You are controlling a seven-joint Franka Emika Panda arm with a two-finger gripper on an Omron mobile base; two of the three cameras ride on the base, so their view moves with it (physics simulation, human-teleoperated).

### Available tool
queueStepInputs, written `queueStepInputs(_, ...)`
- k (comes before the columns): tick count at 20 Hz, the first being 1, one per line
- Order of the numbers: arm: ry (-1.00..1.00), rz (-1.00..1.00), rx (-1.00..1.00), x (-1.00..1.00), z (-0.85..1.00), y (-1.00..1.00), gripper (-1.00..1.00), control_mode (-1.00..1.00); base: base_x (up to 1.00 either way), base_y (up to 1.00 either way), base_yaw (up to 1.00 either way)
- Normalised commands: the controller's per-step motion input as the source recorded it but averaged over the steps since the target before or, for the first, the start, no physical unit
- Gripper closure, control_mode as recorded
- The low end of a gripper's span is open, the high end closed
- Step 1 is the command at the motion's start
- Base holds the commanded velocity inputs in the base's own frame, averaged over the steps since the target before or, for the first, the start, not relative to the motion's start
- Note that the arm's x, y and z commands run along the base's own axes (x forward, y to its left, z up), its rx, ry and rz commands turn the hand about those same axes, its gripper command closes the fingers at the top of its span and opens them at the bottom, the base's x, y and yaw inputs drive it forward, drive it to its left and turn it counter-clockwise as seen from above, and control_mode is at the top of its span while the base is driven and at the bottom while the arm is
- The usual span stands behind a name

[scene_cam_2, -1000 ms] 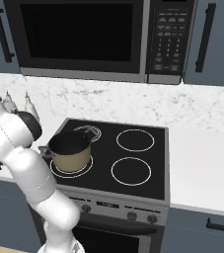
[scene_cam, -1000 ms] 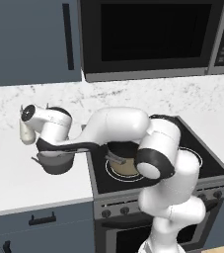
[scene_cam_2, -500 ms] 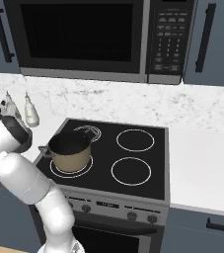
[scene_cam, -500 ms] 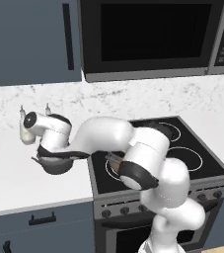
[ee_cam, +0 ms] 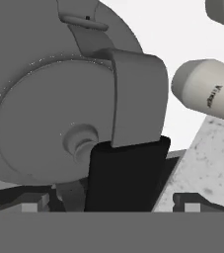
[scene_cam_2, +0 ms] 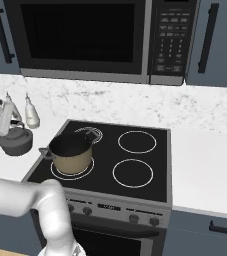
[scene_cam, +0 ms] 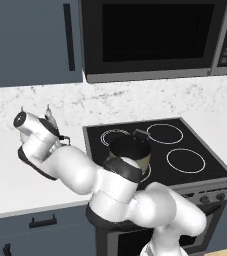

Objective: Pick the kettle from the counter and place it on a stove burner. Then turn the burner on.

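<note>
The dark grey kettle (scene_cam_2: 16, 144) stands on the white counter (scene_cam_2: 5, 167) left of the stove, partly hidden under my arm in the left base view (scene_cam: 27, 159). My gripper (ee_cam: 116, 201) is open and reaches down over it. In the hand view its two fingertips (ee_cam: 34, 202) straddle the handle's black middle (ee_cam: 126, 178), with a gap on each side, and the lid knob (ee_cam: 81, 141) sits just left of that. The stove burner (scene_cam_2: 137, 141), a large single white circle, lies at the back right of the black cooktop, bare.
A tan pot (scene_cam_2: 71, 152) sits on the front-left burner. A double-ringed circle (scene_cam_2: 88, 133) lies behind the pot, and another single circle (scene_cam_2: 132, 173) is at the front right. Two white shakers (scene_cam_2: 31, 112) stand against the marble backsplash behind the kettle. Stove knobs (scene_cam_2: 87, 210) line the front panel.
The hand has moved slightly left and down onto the kettle's handle. The arm's elbow has swung forward and lower in front of the stove. The kettle and the pot have stayed put.
</note>
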Motion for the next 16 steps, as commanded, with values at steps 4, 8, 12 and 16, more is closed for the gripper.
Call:
queueStepInputs(4, 0.01, 0.0, -0.03, 0.01, -0.01, 0.0, -1.0, -1.0, 0.0, 0.0, 0.0)
queueStepInputs(8, 0.05, 0.0, -0.1, 0.0, -0.21, 0.0, 1.0, -1.0, 0.0, 0.0, 0.0)
queueStepInputs(12, 0.02, 0.0, 0.0, 0.0, -0.02, 0.0, 1.0, -1.0, 0.0, 0.0, 0.0)
queueStepInputs(16, 0.0, 0.0, 0.0, -0.04, 0.0, 0.0, 1.0, -1.0, 0.0, 0.0, 0.0)
